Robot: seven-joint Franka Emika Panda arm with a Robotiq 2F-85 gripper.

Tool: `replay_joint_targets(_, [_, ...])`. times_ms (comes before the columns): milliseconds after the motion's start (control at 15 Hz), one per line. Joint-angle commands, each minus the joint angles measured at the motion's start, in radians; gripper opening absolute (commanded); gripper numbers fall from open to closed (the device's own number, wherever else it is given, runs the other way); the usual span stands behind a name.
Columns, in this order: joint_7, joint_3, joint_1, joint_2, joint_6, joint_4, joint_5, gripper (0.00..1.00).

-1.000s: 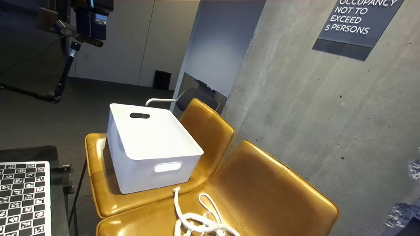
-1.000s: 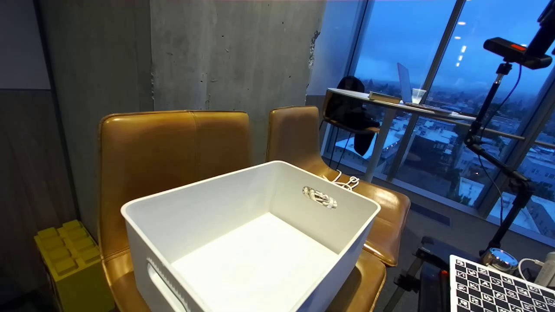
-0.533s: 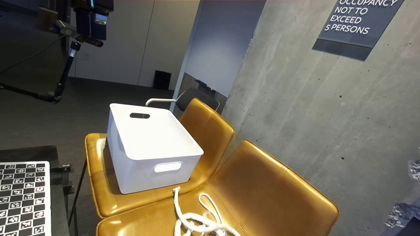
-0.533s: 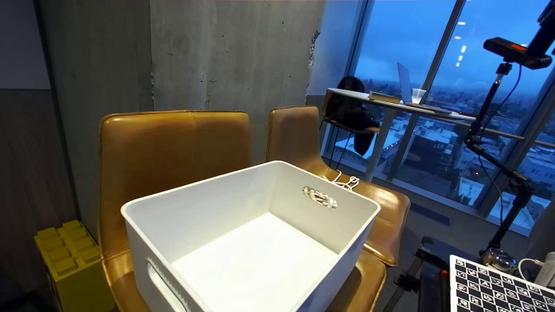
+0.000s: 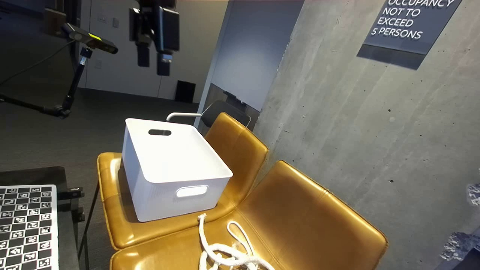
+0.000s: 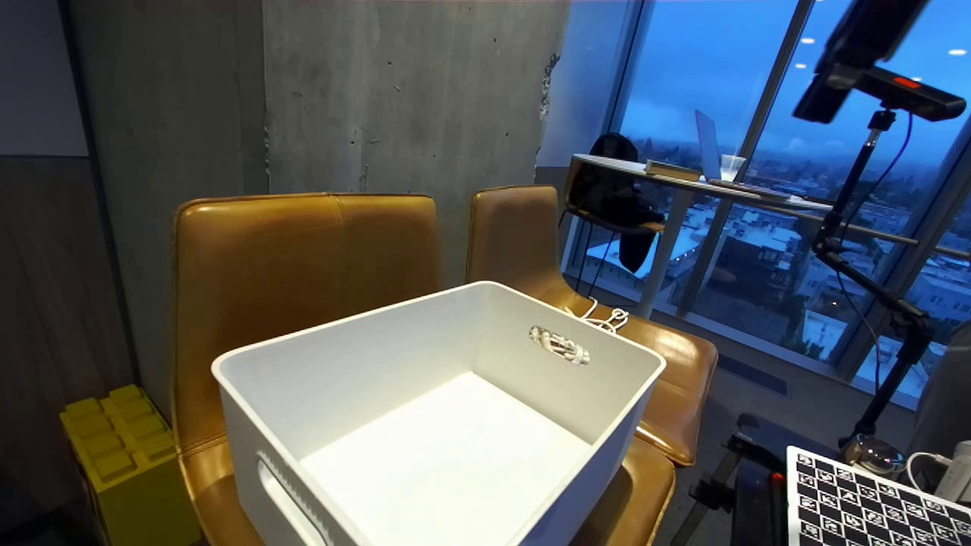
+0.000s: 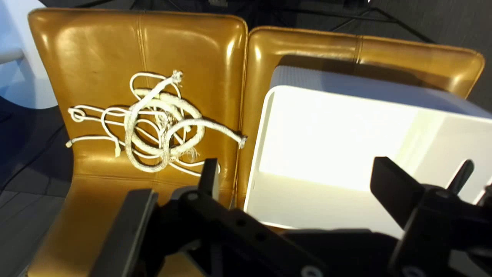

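My gripper point(image 7: 294, 165) is open with its black fingers wide apart and nothing between them. In an exterior view the gripper point(image 5: 153, 64) hangs high above and behind the white bin point(image 5: 161, 198), apart from it. In the wrist view the bin point(image 7: 326, 82) lies below, partly behind the right finger. The bin point(image 6: 364, 349) is empty and stands on a tan leather chair seat. A tangled heap of white rope point(image 7: 166, 146) and thinner cord lies on the adjoining chair seat. The rope also shows in both exterior views point(image 5: 212, 247) point(image 6: 607, 324).
Two tan chairs point(image 5: 311, 210) stand side by side against a concrete wall point(image 5: 337, 112). A checkered marker board point(image 5: 28, 232) lies beside them. A camera on a jointed stand point(image 5: 93, 42) is near the gripper. A yellow block point(image 6: 121, 455) stands on the floor.
The arm has come further into both exterior views, moving toward the bin's side, and both fingers now show. The bin, rope and chairs have not moved.
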Motion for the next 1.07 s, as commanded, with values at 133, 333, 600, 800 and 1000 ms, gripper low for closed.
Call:
replay_joint_targets(133, [0.066, -0.052, -0.054, 0.288, 0.304, 0.134, -0.013, 1.0])
replay_joint_targets(333, [0.138, -0.076, -0.089, 0.413, 0.444, 0.165, -0.029, 1.0])
replay_joint_targets(600, [0.28, -0.104, -0.102, 0.549, 0.493, 0.218, -0.026, 1.0])
replay_joint_targets(800, [0.418, -0.125, -0.088, 0.63, 0.497, 0.252, -0.035, 1.0])
replay_joint_targets(1000, [0.515, -0.156, -0.08, 0.734, 0.52, 0.295, -0.051, 1.0])
